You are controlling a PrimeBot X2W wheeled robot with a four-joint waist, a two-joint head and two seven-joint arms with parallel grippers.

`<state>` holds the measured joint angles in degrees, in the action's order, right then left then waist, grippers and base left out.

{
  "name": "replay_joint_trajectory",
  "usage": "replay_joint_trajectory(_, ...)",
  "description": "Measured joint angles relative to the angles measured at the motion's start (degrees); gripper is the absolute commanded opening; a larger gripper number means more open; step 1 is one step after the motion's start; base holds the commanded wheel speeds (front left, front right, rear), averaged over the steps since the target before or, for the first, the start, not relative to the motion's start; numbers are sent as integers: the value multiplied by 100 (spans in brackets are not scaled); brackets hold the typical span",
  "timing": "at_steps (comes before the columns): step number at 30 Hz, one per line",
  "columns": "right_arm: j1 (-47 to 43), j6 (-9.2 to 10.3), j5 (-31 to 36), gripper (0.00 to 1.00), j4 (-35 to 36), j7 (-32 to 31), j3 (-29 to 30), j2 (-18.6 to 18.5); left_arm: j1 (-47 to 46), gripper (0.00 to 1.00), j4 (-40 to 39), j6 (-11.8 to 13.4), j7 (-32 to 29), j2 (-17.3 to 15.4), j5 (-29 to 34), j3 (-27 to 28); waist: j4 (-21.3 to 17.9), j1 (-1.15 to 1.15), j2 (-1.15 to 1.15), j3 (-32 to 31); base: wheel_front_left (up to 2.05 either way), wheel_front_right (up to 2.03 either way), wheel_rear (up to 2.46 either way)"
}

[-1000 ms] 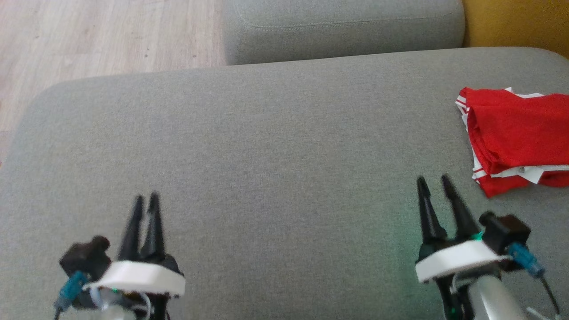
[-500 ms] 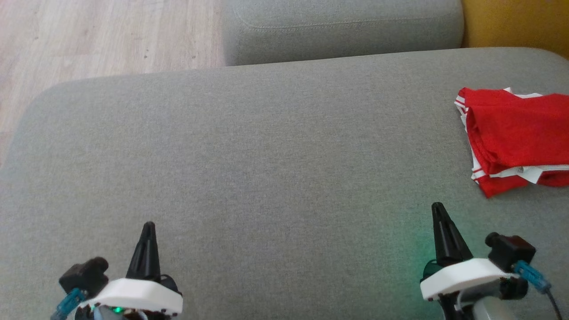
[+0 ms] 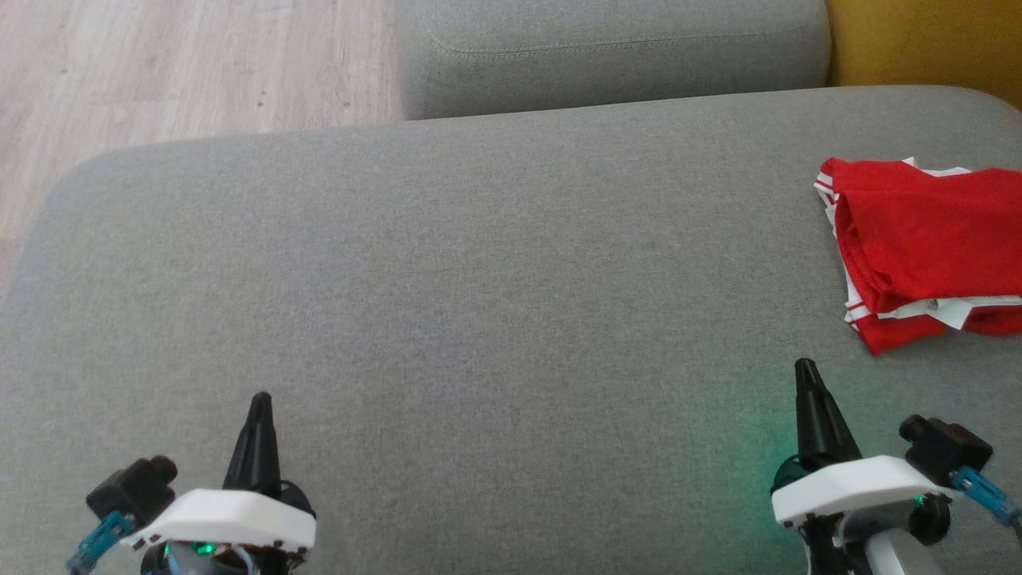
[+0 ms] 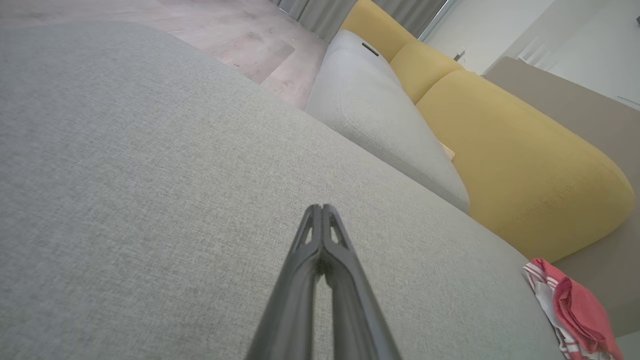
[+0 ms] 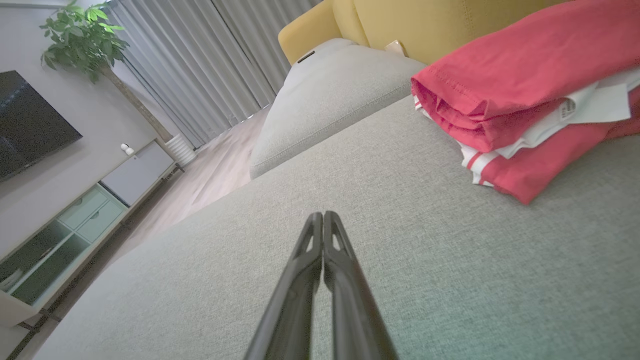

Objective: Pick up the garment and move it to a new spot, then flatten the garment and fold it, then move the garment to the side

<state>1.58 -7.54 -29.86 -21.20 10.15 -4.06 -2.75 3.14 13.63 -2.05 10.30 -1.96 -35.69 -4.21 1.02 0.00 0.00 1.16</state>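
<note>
You have the folded red garment [image 3: 926,239], trimmed with white stripes, lying at the right edge of the head view, a little above mid-height, on the large grey seat cushion [image 3: 479,279]. It runs off the frame's right side.

Your right gripper [image 3: 806,364] sits at the lower right. Its two dark fingers are pressed together into one point and hold nothing. The garment lies above and to the right of its tip, near but apart. Your left gripper [image 3: 260,396] is at the lower left, likewise clenched on nothing and well apart from the garment.

In the right wrist view the garment takes the upper right, stacked in layers with a white strip between the red folds. In the left wrist view it shows small in the lower right corner.

A second grey cushion [image 3: 607,48] lies along the top centre. Yellow upholstery [image 3: 926,40] is at the upper right and pale wood floor [image 3: 160,64] at the upper left.
</note>
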Motion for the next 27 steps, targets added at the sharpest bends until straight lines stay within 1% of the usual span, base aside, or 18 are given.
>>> replay_joint_trajectory(17,7,0,-1160,0,90,-265,159,-2,-91,0,60,-94,-291,-1,-1010,156,-18,0,0,-18,0,0,0)
replay_joint_trajectory(27,12,0,-1722,0,135,-377,258,-3,-131,0,69,-132,-431,-1,-1514,269,-27,0,0,-26,0,0,0)
